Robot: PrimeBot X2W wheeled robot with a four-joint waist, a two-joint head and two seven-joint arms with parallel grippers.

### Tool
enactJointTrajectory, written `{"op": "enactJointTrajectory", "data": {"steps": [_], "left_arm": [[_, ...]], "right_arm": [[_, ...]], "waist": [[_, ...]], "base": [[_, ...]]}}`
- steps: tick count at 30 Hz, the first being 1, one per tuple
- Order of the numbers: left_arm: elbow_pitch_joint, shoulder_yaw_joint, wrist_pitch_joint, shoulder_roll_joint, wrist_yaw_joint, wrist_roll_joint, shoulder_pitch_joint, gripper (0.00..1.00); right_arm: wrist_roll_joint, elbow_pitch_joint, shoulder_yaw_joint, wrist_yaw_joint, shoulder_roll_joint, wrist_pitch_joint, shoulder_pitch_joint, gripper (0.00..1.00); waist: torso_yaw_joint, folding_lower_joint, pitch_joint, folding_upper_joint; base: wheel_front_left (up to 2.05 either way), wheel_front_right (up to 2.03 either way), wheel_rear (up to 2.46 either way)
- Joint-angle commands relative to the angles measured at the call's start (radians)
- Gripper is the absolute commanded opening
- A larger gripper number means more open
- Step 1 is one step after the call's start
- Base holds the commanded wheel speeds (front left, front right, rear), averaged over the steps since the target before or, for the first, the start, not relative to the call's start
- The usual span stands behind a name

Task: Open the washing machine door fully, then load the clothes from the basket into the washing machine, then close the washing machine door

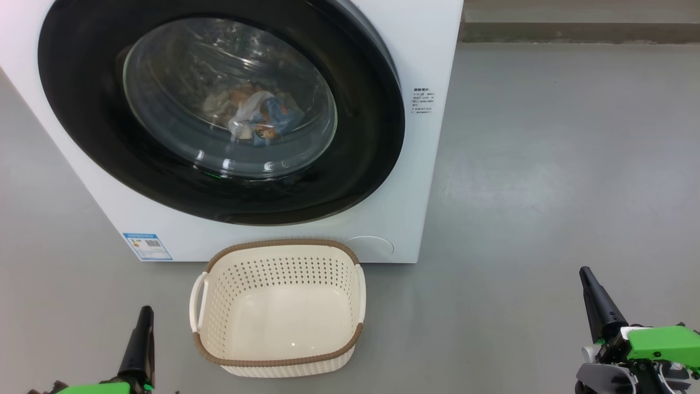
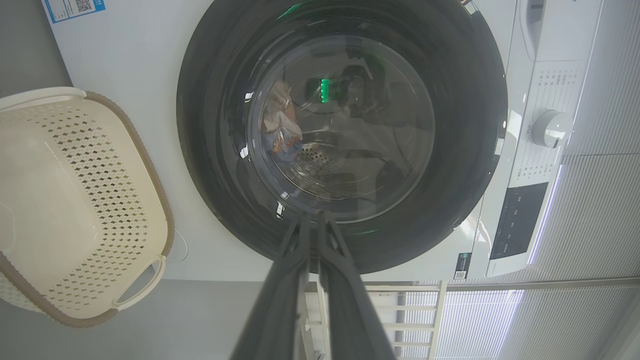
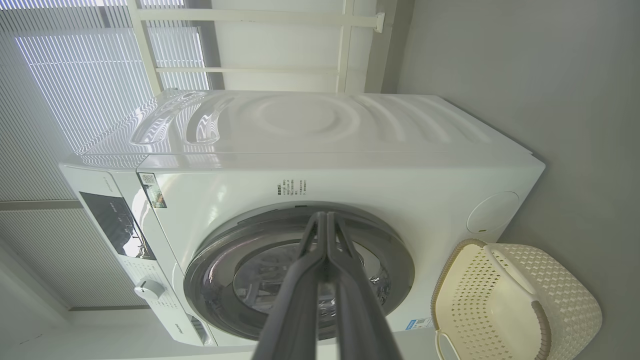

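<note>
The white washing machine [image 1: 421,71] stands ahead with its round black door [image 1: 361,164] closed flat against the front. Through the glass window I see the clothes [image 1: 257,117], cream and light blue with orange prints, lying in the drum; they show again in the left wrist view [image 2: 283,130]. The cream basket [image 1: 276,339] sits empty on the floor in front of the machine. My left gripper [image 1: 145,312] is shut at the lower left, beside the basket. My right gripper [image 1: 585,272] is shut at the lower right, well away from it. Both hold nothing.
Grey floor [image 1: 547,191] spreads to the right of the machine, up to a low wall base at the back. A control panel with a white dial [image 2: 550,128] lies along the machine's top front. Window blinds and a white frame stand behind it.
</note>
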Motion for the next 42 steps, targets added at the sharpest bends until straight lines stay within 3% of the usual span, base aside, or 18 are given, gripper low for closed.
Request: {"op": "enactJointTrajectory", "data": {"steps": [1,42], "left_arm": [[-0.032,0.026,0.006,0.009,0.001,-0.008,-0.043,0.00],[-0.032,0.026,0.006,0.009,0.001,-0.008,-0.043,0.00]], "right_arm": [[0.000,-0.029,0.019,0.002,-0.011,0.005,-0.052,0.00],[-0.001,-0.029,0.018,0.002,-0.011,0.005,-0.052,0.00]], "waist": [[0.000,0.0000,0.000,0.0000],[0.000,0.0000,0.000,0.0000]], "base": [[0.00,0.00,0.00],[0.00,0.00,0.00]]}}
